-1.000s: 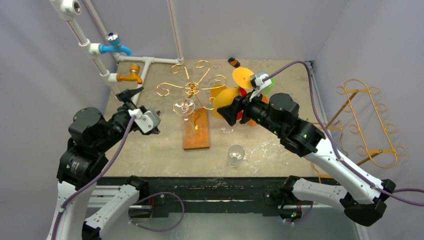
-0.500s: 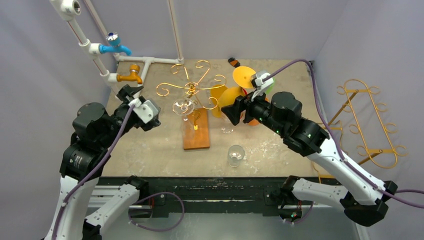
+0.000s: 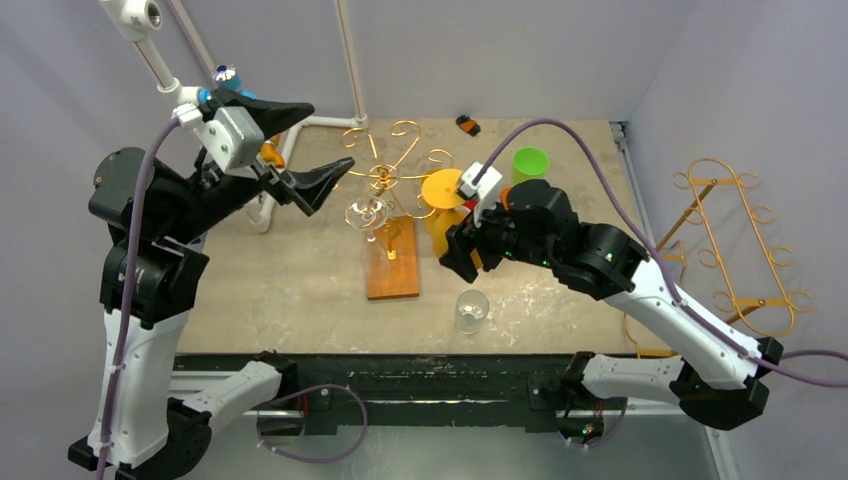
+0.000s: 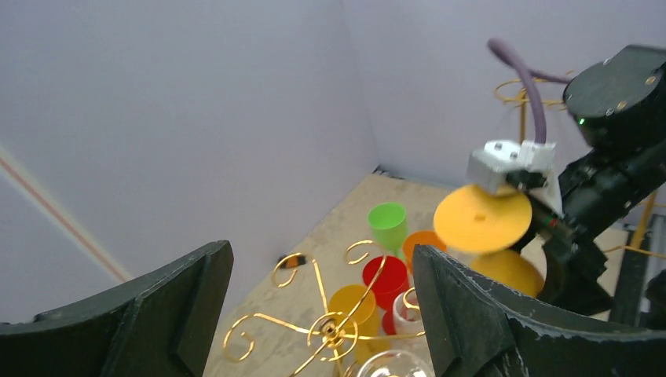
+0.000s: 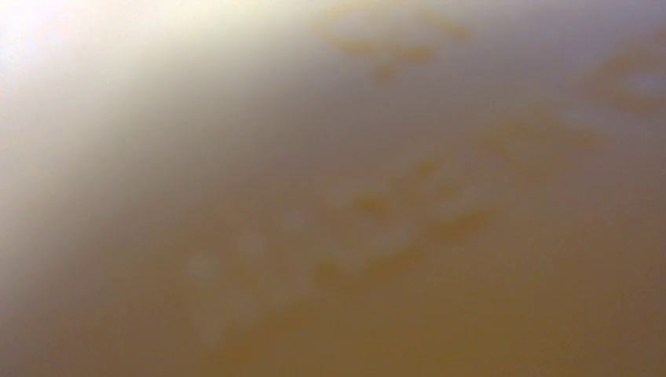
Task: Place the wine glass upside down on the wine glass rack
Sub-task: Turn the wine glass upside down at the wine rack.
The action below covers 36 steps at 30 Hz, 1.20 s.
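Wine glass (image 3: pixel 445 188) is being held foot-up, jaws wide, by the right gripper (image 3: pixel 460 256), next needing a rack (image 3: pixel 385 178) slot; left gripper (image 3: pixel 330 138) is gaping empty.

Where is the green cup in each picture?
Top external: the green cup is up and right of the middle.
Left wrist: the green cup is just below and right of the middle.
Right wrist: not in it, only an orange-brown blur.
Shared landmark: the gold wire rack, left of the cup in both.
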Each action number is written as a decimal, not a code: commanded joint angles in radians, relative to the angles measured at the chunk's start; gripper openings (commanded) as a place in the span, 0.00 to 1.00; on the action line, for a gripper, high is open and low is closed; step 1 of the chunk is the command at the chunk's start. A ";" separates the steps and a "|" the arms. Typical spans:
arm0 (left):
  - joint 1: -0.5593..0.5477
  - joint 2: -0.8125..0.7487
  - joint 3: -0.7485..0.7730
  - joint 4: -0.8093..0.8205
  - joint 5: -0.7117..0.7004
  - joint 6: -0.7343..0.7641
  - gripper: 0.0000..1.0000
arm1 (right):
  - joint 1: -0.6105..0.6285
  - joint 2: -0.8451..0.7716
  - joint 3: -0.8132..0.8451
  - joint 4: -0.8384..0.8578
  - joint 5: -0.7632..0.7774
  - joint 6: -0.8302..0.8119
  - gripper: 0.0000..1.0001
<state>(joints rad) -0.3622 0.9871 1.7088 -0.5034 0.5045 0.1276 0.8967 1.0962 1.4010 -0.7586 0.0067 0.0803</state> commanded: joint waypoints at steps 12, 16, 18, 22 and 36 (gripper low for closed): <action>-0.002 0.096 -0.083 0.083 0.320 -0.178 0.85 | 0.194 0.144 0.273 -0.115 -0.055 -0.046 0.46; -0.003 0.080 -0.103 0.094 0.354 -0.159 0.86 | 0.233 0.197 0.306 -0.136 -0.047 -0.053 0.45; -0.003 0.077 -0.090 0.109 0.340 -0.161 0.86 | 0.244 0.221 0.323 -0.149 -0.040 -0.057 0.44; -0.003 0.058 -0.078 0.104 0.314 -0.133 0.85 | 0.254 0.241 0.350 -0.155 -0.032 -0.058 0.42; -0.003 0.044 -0.088 -0.196 0.371 0.143 0.86 | 0.255 0.265 0.393 -0.132 -0.040 -0.063 0.36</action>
<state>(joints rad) -0.3622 1.0309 1.6188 -0.5934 0.8639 0.1619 1.1473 1.3643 1.7390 -0.9360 -0.0177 0.0383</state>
